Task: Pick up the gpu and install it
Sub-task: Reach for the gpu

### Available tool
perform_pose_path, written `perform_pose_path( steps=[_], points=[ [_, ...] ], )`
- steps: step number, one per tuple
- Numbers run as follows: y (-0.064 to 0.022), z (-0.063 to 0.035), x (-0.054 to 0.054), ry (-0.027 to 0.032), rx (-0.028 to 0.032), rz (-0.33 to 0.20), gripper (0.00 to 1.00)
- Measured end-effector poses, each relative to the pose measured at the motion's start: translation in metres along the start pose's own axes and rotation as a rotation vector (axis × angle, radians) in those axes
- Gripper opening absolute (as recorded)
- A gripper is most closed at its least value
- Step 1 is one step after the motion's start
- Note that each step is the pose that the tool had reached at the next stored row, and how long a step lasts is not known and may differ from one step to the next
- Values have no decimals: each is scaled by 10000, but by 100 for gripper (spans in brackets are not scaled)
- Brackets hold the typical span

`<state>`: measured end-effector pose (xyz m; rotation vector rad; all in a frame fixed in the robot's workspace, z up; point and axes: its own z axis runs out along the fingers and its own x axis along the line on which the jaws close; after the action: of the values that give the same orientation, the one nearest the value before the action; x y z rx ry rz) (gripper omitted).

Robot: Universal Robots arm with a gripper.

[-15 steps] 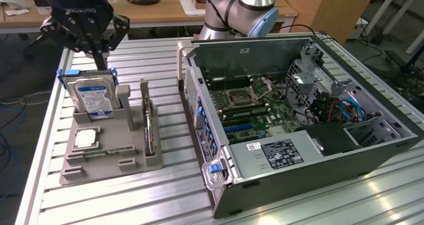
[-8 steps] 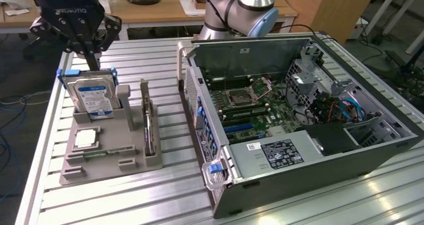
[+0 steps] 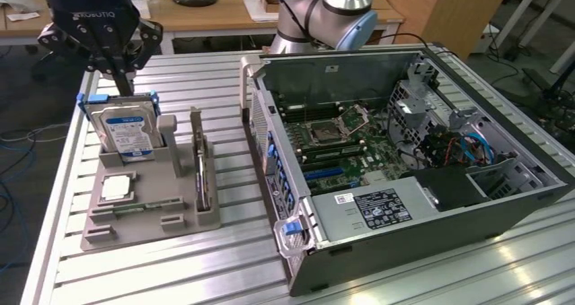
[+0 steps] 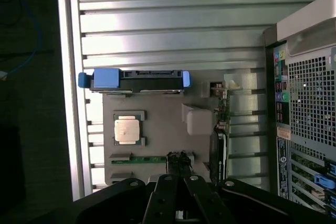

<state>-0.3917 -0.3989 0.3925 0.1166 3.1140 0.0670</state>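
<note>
The claw (image 3: 124,87) hangs at the exterior view's upper left and points straight down. It's a chunky black body, and both fingers (image 3: 120,75) are pinched together into one narrow tip. It's closed up tight, with nothing between them as far as I can see. A blue light glows on the wrist right above it. The arm (image 3: 325,12), silver with pale blue joint caps, rises at the top middle. In the wrist view the finger links (image 4: 163,198) fold inward to a point too.
</note>
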Motion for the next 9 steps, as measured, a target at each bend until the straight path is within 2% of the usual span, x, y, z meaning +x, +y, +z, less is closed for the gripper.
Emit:
perform_pose_path(
  steps=[9],
  points=[
    [8, 60, -273, 36, 16, 0, 11]
  ],
)
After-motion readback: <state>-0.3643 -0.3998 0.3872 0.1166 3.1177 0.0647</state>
